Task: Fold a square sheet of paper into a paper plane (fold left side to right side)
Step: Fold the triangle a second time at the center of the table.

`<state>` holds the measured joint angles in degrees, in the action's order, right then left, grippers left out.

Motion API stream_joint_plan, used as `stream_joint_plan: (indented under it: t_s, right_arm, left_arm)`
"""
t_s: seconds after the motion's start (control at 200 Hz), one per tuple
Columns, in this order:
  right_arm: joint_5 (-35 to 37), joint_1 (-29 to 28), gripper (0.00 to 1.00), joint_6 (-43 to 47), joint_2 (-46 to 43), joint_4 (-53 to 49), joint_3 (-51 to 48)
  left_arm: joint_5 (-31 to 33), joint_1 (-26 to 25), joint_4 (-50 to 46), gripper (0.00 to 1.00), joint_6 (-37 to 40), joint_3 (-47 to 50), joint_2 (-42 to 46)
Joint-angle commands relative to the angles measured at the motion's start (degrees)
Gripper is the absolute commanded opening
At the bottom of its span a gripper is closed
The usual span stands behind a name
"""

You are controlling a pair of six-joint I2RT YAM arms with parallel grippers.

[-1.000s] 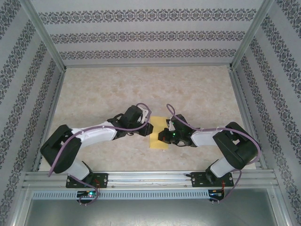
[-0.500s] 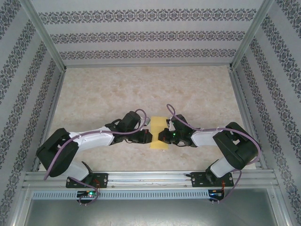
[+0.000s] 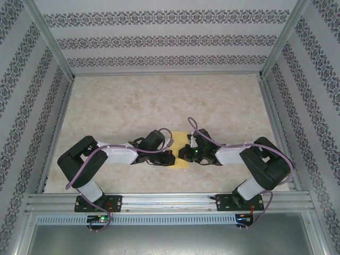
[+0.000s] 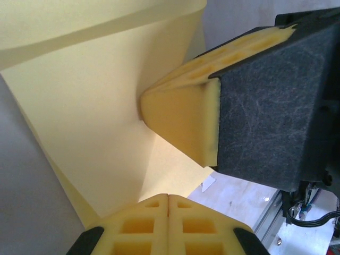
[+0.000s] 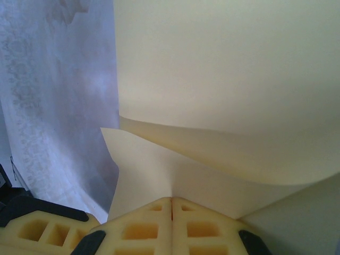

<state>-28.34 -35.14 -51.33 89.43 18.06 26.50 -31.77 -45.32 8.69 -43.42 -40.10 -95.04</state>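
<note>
Marbled table [image 3: 159,101] fills the cell, boxed in by patterned walls [image 3: 159,40]. Near the table's middle, the square sheet of paper [image 3: 180,137] sits between the two arms. From above, both wrists cover its middle, so only a far strip and a near corner show, and its folded outline is hard to make out. The left tool [image 4: 169,197] has its pads pressed together on the sheet's left side. The right tool [image 5: 171,201] pinches the right side likewise, with a loose layer curling up over it. Since a second ago the left arm [image 3: 114,153] has swung nearer, and its tool has dropped to the paper and closed. The right arm [image 3: 239,155] has held its place.
</note>
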Motion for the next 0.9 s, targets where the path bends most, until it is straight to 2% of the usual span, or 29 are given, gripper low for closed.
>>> stream_joint_plan:
  t_s: [0.0,0.894]
  right_arm:
    - [1.71,-0.62,0.00,-0.17,2.20,-4.43,-1.02]
    - [1.27,-0.47,0.00,0.35,2.68,-4.88,-0.76]
  left_arm:
    - [2.40,-0.47,1.45,0.01,0.44,-0.03,-0.49]
    - [5.67,-0.46,0.13,0.01,1.01,2.91,0.98]
